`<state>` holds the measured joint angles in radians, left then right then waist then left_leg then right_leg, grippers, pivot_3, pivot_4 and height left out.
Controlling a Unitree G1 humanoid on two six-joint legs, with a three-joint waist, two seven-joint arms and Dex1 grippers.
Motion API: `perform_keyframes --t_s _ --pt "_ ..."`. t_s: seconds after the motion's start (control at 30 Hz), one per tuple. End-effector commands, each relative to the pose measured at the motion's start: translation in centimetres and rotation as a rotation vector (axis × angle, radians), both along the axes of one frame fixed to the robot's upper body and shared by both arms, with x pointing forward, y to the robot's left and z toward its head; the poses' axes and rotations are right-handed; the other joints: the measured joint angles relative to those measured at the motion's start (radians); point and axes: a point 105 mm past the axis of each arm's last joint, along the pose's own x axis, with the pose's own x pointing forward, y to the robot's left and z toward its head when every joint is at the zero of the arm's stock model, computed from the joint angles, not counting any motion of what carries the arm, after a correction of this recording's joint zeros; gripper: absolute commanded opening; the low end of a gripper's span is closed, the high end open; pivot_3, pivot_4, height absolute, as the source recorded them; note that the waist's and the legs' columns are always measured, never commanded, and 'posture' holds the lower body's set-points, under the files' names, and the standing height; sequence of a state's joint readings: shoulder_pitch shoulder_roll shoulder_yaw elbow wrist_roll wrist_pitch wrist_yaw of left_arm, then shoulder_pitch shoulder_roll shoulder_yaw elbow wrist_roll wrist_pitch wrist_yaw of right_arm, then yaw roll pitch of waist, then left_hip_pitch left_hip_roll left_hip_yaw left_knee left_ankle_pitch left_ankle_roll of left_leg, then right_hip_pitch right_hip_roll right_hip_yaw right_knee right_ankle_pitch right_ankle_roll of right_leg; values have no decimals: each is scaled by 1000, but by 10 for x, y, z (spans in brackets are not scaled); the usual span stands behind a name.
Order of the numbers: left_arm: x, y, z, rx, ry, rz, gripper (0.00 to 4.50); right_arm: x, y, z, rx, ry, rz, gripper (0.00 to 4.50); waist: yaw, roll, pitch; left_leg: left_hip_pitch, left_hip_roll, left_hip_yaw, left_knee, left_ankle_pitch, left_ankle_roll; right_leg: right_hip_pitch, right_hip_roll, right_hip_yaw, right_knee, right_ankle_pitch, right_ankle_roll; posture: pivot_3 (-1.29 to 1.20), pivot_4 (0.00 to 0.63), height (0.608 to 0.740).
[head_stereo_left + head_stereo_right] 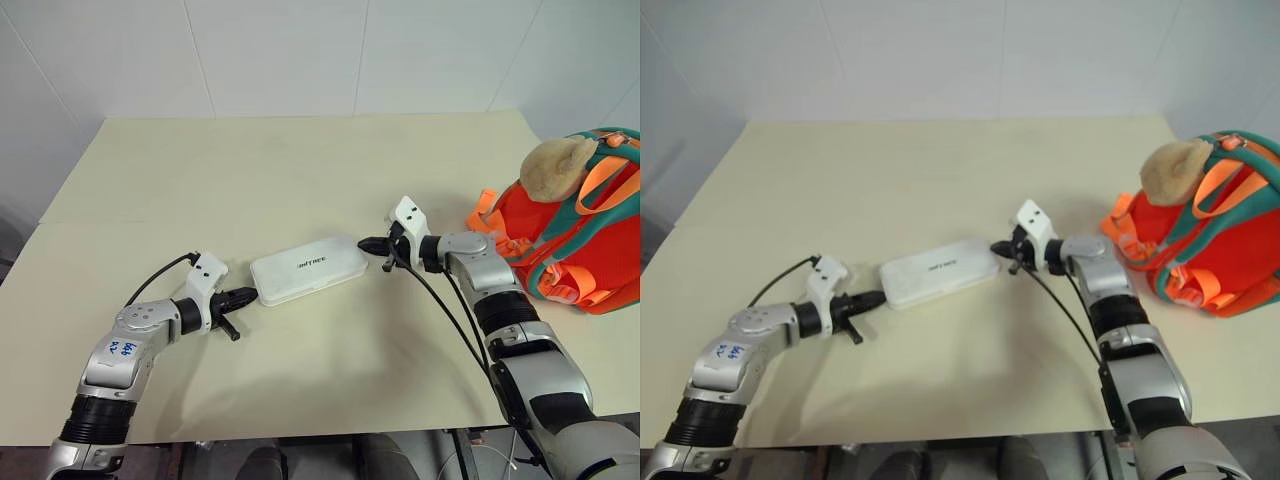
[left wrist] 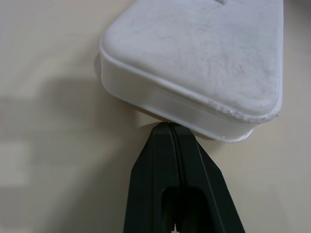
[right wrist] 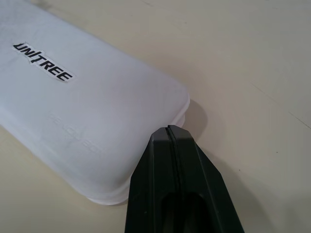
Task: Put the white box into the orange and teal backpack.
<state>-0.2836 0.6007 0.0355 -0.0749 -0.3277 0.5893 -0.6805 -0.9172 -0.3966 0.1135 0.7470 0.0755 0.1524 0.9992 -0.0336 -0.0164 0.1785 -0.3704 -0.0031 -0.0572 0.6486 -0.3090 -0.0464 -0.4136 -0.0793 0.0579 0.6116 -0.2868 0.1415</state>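
Observation:
The white box (image 1: 307, 267), a flat case with dark UNITREE lettering (image 3: 43, 61), lies on the cream table between my two grippers. My left gripper (image 1: 247, 296) is shut, its tip against the box's left end (image 2: 194, 116). Pointing at the box's right end, my right gripper (image 1: 372, 244) is also shut, its tip at the rounded corner (image 3: 167, 104). Neither holds anything. The orange and teal backpack (image 1: 575, 240) sits at the table's right edge with a tan plush pompom (image 1: 556, 166) on top, just right of my right forearm.
The cream table (image 1: 260, 170) stretches wide behind the box, up to a white wall. Black cables (image 1: 440, 300) trail from both wrists. The table's front edge runs just under my arms.

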Motion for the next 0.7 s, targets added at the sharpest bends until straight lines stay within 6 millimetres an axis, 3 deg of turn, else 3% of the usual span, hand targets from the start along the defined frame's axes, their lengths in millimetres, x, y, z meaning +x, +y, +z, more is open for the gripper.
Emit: perform_keyframes --t_s 0.03,0.27,0.7 --pt "1 -3 11 -2 -52 -18 0 2 -4 -4 -21 -2 -21 120 0 0 0 0 0 0 0 0 0 0 0 0 0 0 0 0 150 740" --pt "0 -1 10 5 -43 -15 0 15 -21 -4 -15 -2 -123 120 1 0 0 0 0 0 0 0 -1 0 0 0 0 0 0 0 150 740" --pt "1 -5 10 -1 -46 -23 0 -3 7 -11 16 29 5 120 1 0 0 0 0 0 0 1 -1 0 0 0 0 0 0 0 150 740"
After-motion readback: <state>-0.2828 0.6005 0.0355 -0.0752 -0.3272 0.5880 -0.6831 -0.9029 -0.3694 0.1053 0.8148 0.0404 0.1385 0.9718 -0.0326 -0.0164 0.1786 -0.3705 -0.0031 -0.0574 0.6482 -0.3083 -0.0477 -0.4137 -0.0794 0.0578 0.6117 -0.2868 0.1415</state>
